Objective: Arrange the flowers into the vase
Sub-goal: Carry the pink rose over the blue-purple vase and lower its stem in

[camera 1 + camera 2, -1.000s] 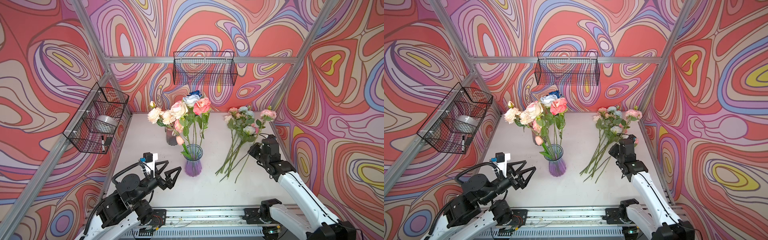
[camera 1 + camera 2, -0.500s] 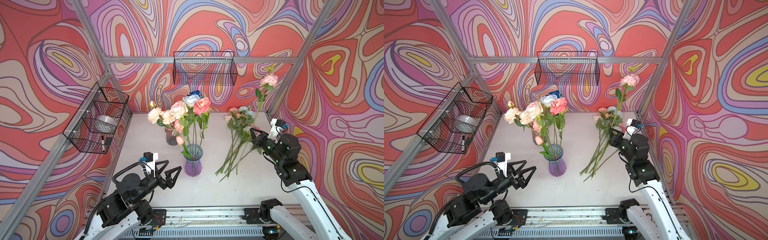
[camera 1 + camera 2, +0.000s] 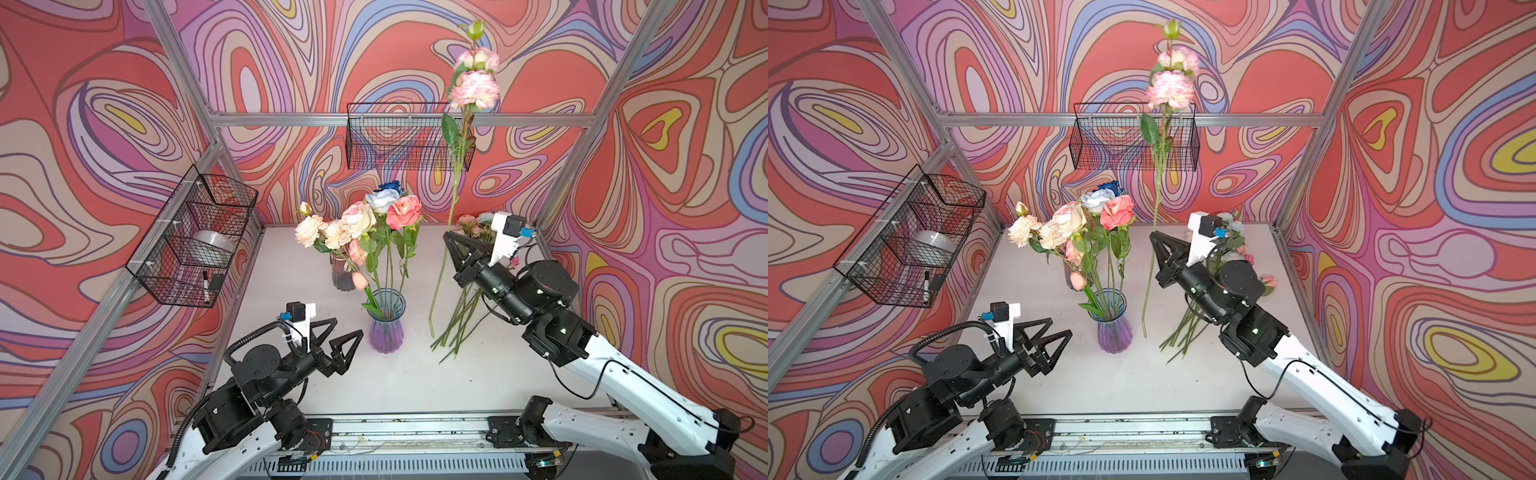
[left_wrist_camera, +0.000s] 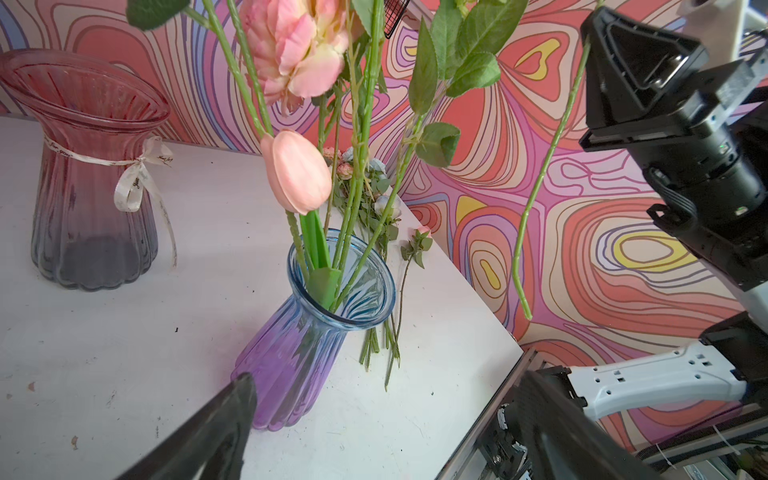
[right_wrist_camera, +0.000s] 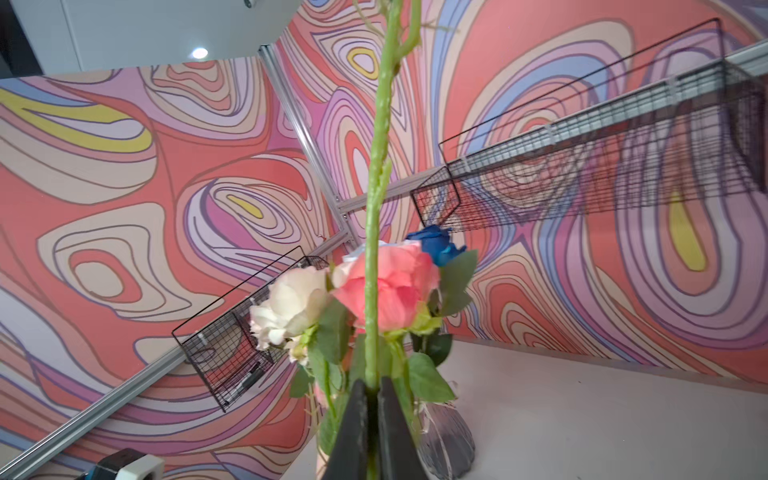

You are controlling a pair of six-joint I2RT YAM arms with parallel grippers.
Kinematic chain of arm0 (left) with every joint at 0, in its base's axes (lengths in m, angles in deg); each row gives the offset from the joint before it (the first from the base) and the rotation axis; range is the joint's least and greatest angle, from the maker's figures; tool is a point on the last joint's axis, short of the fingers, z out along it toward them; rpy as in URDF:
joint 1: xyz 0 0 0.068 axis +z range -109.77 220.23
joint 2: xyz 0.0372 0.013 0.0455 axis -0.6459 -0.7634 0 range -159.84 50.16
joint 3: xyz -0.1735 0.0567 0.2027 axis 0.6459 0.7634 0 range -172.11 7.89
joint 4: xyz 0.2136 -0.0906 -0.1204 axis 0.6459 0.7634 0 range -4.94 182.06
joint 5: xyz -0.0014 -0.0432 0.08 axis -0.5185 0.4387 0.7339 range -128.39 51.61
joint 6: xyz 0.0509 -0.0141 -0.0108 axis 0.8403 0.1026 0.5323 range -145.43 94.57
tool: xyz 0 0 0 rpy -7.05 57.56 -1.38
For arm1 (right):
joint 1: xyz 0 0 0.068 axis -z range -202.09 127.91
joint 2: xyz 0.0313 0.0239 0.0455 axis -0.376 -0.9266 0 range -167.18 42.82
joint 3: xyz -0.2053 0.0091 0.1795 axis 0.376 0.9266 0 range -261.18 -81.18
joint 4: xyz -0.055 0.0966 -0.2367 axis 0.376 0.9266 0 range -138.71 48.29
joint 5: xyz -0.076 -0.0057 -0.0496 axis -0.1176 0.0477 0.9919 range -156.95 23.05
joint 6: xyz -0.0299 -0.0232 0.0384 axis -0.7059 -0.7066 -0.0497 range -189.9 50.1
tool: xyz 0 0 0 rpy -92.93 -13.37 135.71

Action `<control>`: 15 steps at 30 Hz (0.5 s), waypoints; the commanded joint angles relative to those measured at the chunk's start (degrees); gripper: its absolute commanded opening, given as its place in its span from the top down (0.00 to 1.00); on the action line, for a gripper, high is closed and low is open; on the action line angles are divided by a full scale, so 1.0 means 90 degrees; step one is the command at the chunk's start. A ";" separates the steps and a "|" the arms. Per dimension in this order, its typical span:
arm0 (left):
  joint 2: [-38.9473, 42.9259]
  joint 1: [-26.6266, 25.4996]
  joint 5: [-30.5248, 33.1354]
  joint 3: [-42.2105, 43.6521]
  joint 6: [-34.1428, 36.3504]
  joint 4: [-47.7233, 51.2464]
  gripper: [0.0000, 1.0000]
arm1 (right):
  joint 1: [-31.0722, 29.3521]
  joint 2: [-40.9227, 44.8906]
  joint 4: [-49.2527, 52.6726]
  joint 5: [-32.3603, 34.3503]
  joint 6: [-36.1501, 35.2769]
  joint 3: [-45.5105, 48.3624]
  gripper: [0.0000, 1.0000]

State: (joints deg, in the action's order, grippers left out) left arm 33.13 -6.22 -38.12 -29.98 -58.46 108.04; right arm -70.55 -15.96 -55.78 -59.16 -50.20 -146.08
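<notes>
A blue-and-purple glass vase point(image 3: 386, 328) point(image 3: 1115, 328) point(image 4: 307, 332) stands mid-table and holds several flowers point(image 3: 365, 220) in cream, peach, pink and blue. My right gripper point(image 3: 448, 241) point(image 3: 1152, 239) point(image 5: 372, 386) is shut on the green stem point(image 5: 376, 232) of a pink flower point(image 3: 473, 89) point(image 3: 1170, 89). It holds that flower upright in the air, just right of the vase, with the stem's end hanging above the table. More flowers point(image 3: 461, 316) point(image 3: 1187, 328) lie in a pile behind that arm. My left gripper point(image 3: 347, 326) point(image 3: 1060, 326) point(image 4: 386, 378) is open and empty, near the vase's left side.
A second, dark red-grey vase point(image 3: 343, 274) point(image 4: 91, 166) with a ribbon stands behind the first. Wire baskets hang on the left wall point(image 3: 195, 237) and the back wall point(image 3: 407, 137). The raised bloom reaches above the back basket.
My right gripper lifted the pink flower out of the pile, swung it upright and carried it left toward the vase. The left arm stayed still.
</notes>
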 commanded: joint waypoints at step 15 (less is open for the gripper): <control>-0.0003 0.0030 0.0061 -0.0248 -0.0018 0.0111 0.01 | -0.2768 -0.2196 -0.4197 0.2553 -0.5138 -0.0365 1.00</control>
State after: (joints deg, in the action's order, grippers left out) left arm 33.06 -6.22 -38.08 -30.77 -58.46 108.48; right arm -95.25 -34.12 -85.20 -40.38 -88.34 -148.90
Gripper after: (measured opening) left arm 0.990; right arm 0.050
